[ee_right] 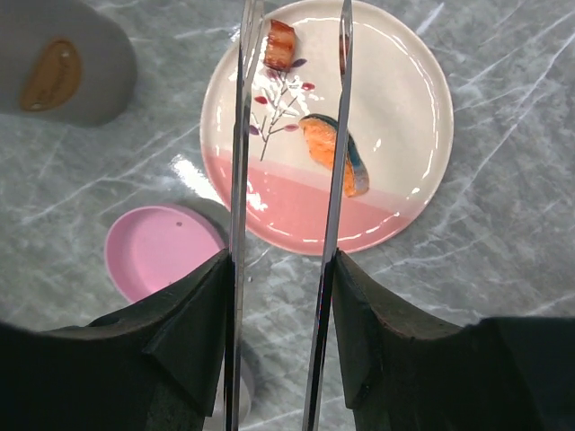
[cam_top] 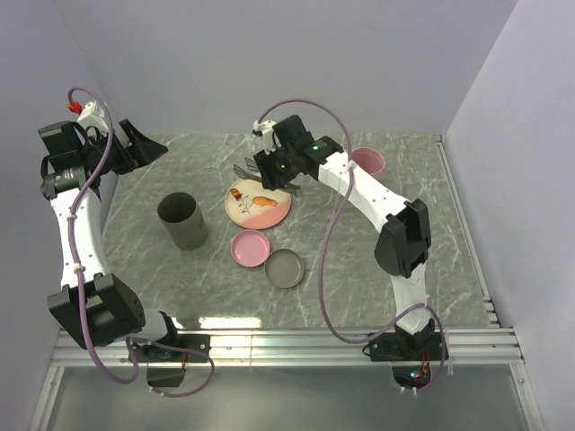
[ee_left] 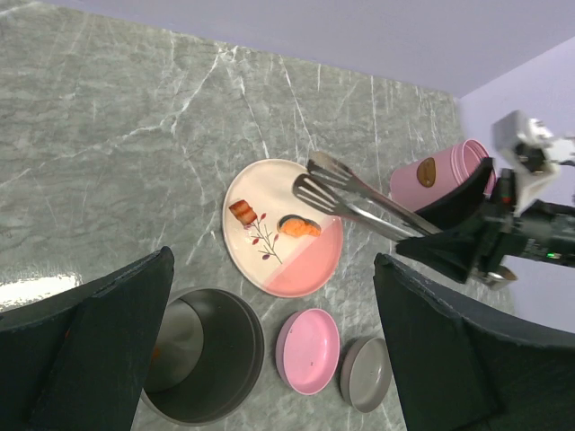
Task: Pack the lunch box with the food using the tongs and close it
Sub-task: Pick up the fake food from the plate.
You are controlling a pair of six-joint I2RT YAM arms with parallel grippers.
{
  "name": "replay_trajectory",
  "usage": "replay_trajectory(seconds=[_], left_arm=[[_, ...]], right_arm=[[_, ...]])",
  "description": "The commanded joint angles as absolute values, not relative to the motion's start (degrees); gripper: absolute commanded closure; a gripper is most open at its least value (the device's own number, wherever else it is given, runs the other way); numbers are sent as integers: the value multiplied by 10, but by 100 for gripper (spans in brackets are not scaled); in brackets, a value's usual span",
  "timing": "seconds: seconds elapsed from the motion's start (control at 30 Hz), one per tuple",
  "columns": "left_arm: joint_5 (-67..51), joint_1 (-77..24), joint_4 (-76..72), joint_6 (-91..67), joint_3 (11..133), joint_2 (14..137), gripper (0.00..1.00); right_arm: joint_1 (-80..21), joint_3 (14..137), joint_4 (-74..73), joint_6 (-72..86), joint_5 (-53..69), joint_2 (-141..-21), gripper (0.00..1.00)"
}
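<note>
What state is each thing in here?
tongs: gripped by the right gripper, arms apart, nothing between them.
right gripper: jaws shut on the tongs.
left gripper: jaws open, empty.
food: two pieces lying on the plate.
grey container: upright, uncovered.
pink dish: lying on the table.
grey dish: on the table beside it.

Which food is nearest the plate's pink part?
The orange piece with the dark edge; it lies beside the pink band of the plate, while the reddish-brown chunk sits at the cream rim.

Round pink-and-cream plate [cam_top: 274, 215] (twig motif printed on it) sits flat on grey marbled table [cam_top: 207, 162]; lilac walls [cam_top: 269, 54] behind.
</note>
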State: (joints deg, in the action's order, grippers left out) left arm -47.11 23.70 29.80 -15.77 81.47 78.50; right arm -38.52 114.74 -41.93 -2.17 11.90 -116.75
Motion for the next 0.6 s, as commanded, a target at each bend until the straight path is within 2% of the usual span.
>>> replay_trajectory(seconds=[0.0,0.57], left_arm=[[-478,239,285,-155,824,780,1],[-478,240,273,-155,807,787,1]], right_arm=[[-388,1149,-378,-17,106,-1187,47],[-391,1176,-385,-4,124,-1262,47]])
